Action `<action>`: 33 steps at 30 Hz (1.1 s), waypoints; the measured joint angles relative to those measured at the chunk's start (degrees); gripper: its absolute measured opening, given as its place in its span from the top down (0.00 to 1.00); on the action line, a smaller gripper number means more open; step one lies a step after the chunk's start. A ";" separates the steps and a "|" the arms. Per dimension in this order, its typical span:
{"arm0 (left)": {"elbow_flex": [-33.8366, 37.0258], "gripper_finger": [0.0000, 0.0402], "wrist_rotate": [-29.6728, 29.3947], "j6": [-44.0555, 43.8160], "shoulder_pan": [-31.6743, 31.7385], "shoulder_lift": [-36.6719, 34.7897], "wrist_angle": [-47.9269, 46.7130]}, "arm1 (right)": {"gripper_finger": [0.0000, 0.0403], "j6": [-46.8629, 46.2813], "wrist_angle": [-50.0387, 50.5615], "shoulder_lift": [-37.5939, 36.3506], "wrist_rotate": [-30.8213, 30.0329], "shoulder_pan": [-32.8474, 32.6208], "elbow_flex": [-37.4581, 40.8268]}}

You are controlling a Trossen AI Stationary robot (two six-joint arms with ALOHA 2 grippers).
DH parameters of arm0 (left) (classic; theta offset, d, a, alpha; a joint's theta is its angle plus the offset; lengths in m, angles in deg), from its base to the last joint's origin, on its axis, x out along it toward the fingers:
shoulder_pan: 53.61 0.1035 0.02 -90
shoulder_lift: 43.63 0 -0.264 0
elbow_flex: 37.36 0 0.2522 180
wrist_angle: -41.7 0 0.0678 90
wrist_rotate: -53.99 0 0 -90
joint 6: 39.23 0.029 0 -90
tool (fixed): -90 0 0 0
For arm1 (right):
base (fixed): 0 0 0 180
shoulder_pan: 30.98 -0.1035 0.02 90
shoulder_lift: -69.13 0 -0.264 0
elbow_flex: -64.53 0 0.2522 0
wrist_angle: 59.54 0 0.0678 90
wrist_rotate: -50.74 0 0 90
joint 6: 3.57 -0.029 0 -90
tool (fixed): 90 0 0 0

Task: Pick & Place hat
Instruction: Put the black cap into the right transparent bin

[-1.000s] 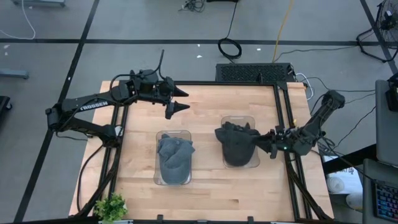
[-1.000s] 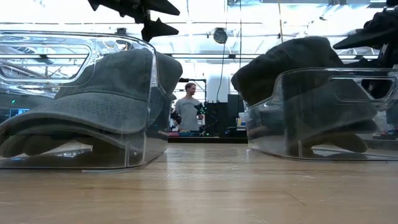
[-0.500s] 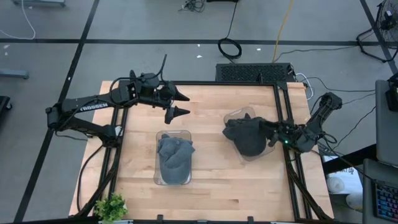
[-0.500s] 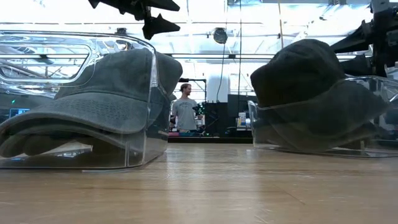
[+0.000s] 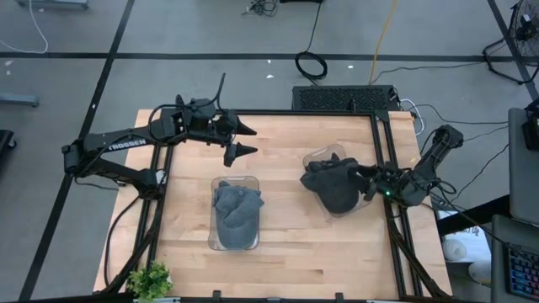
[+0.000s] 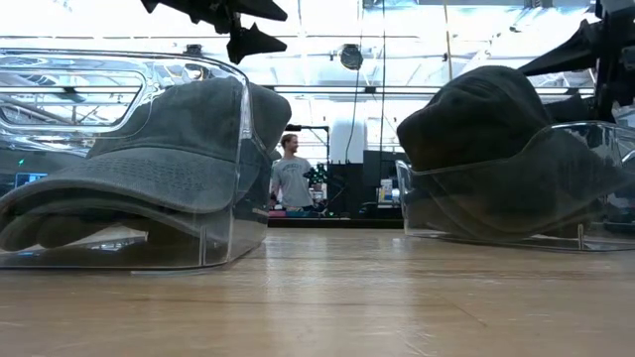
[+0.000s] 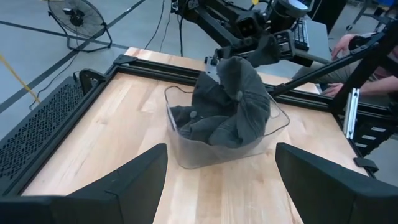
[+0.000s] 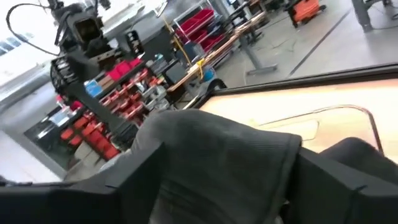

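A dark hat (image 5: 334, 185) sits partly in a clear bin (image 5: 316, 158) at the table's right, rising above the bin's rim (image 6: 486, 109). My right gripper (image 5: 368, 181) is opening at the hat's right side. A grey hat (image 5: 236, 210) lies in a second clear bin (image 5: 217, 183) at the table's middle, brim down (image 6: 129, 169). My left gripper (image 5: 253, 141) hangs open and empty above the table's far left part, apart from both bins (image 7: 221, 162). My right gripper holds its two fingers wide apart about the dark hat's cloth (image 8: 217, 149), on the hat's side toward the table's right edge (image 7: 239, 59). The fingers come nearly level from the table's right. The hat's upper part stands raised; its lower part lies in the bin.
The right bin stands askew to the table's edges. A black frame (image 5: 383, 151) runs along the table's sides. A small green plant (image 5: 150, 282) stands at the near left corner. A person (image 6: 290, 174) stands far off in the room behind.
My right gripper has drawn back toward the table's far right, opening at the dark hat. The hat has gone with it and risen at its top, and the right bin has slid that way and turned askew. The grey hat and its bin have stayed.
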 joint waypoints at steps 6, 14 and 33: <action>0.00 0.24 0.00 -0.17 0.00 0.00 0.00 | 0.10 3.77 -3.88 0.00 -8.15 0.05 0.00; 0.00 0.24 0.02 -0.70 -0.02 0.00 -0.08 | 0.06 15.05 -11.08 -0.21 -9.08 5.20 0.00; 0.00 0.24 -0.90 -1.19 -0.02 0.00 -0.17 | 0.06 1.58 -10.19 6.62 10.99 5.73 -1.24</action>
